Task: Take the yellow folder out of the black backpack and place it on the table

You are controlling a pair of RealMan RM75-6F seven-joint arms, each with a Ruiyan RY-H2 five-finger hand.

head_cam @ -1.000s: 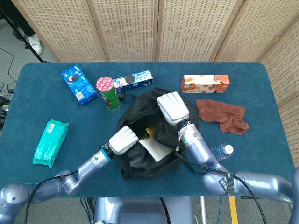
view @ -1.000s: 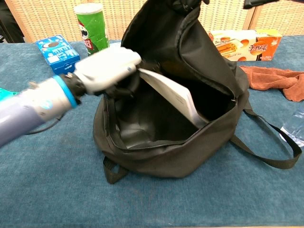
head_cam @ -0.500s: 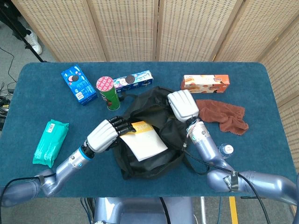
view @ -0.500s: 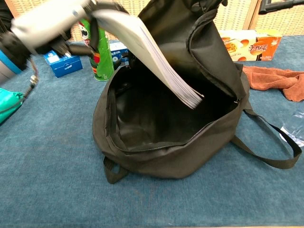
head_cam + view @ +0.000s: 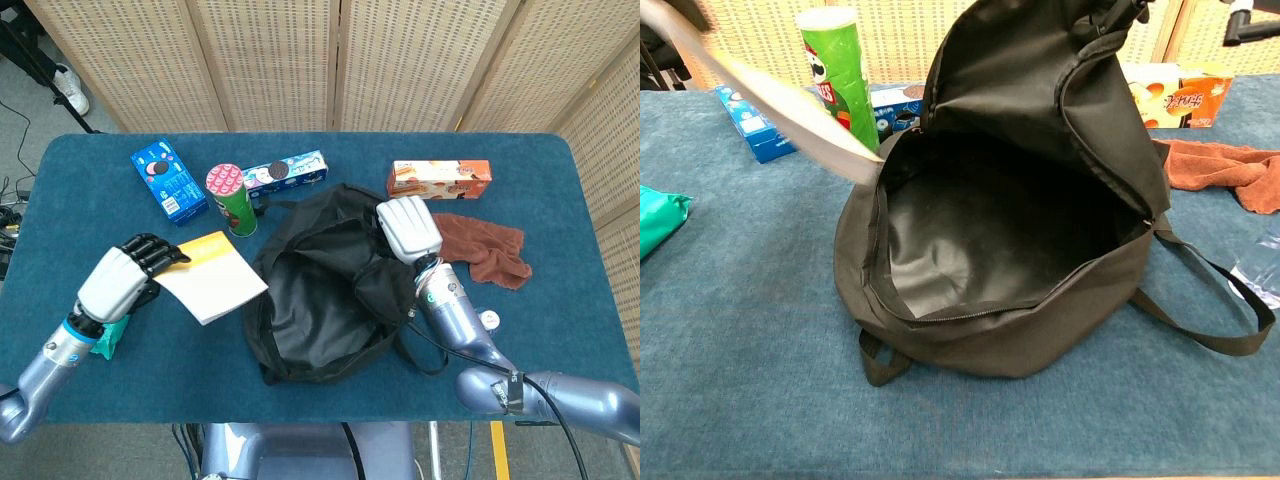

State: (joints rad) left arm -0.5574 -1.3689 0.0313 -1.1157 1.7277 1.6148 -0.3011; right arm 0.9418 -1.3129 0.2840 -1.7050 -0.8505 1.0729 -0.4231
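The yellow folder [image 5: 212, 277] is out of the bag and held in the air left of it, gripped at its left edge by my left hand [image 5: 122, 276]. In the chest view the folder [image 5: 770, 100] shows as a pale slanting sheet at upper left, its lower corner near the bag's rim. The black backpack [image 5: 325, 290] lies open in the middle of the table; its inside [image 5: 980, 235] looks empty. My right hand [image 5: 408, 229] holds the backpack's upper flap up on its right side.
On the blue table [image 5: 560, 330] stand a green chip can [image 5: 231, 197], a blue cookie box [image 5: 169, 181], a long cookie box [image 5: 288, 171], an orange biscuit box [image 5: 440, 178], a brown cloth [image 5: 480, 247], a teal packet [image 5: 108, 335] and a water bottle [image 5: 487, 320].
My left hand has drawn the folder out of the backpack and carried it left, away from the bag. The right hand has shifted slightly right while holding the flap.
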